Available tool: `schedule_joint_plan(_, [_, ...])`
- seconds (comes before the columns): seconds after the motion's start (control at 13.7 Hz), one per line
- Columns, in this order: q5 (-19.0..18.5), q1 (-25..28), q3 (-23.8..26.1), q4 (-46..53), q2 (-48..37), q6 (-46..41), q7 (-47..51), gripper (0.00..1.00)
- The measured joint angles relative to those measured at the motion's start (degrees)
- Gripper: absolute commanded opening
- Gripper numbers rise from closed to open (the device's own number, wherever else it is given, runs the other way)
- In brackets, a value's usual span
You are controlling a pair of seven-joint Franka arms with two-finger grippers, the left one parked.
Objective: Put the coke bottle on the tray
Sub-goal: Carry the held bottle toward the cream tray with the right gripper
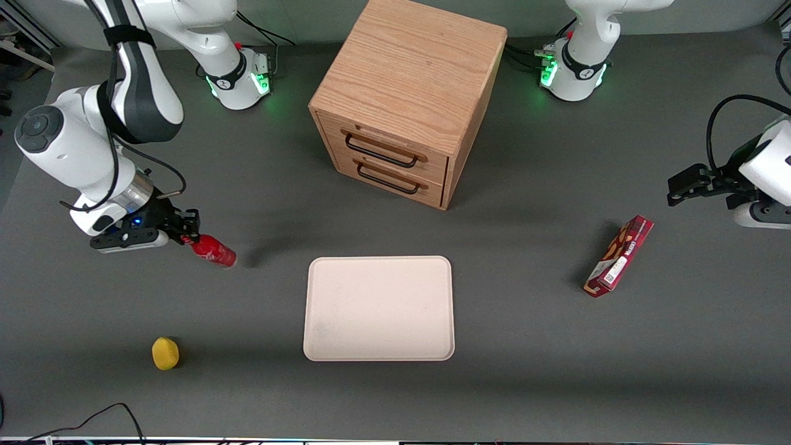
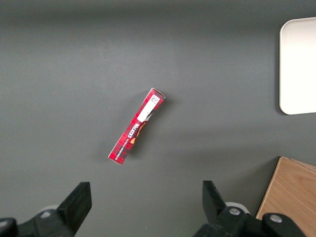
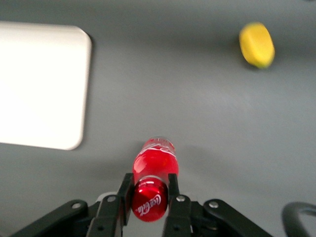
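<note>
My right gripper (image 1: 187,233) is shut on the cap end of the coke bottle (image 1: 212,251), a small all-red bottle with white lettering. It holds the bottle tilted, base down, well above the table, toward the working arm's end and beside the tray. In the right wrist view the fingers (image 3: 174,190) clamp the red cap of the bottle (image 3: 154,163). The tray (image 1: 379,308) is pale cream-pink and bare, at the table's middle; it also shows in the right wrist view (image 3: 42,84) and its corner in the left wrist view (image 2: 298,64).
A wooden two-drawer cabinet (image 1: 405,99) stands farther from the front camera than the tray. A yellow lemon (image 1: 165,353) lies nearer the camera than the gripper. A red snack box (image 1: 619,256) lies toward the parked arm's end.
</note>
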Motion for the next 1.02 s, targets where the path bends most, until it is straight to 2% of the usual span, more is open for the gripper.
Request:
schedule_joint_plan(0.22, [0.0,0.3,3.9,13.1,7.8,-6.4,5.1,0.00])
schedule_joint_plan(0.36, [-1.7,2.6,5.0,23.0,14.8,-9.7,8.7,0.00])
schedule_joint_plan(0.58, [-4.7,8.5,5.1,33.4,24.3,-11.2,16.3,0.00])
schedule_joint_plan(0.88, [-5.3,13.1,2.8,44.4,36.6,-10.3,19.0,0.00])
schedule_joint_plan(1.02, [-5.3,15.1,0.6,47.7,41.1,-6.6,19.1,0.00])
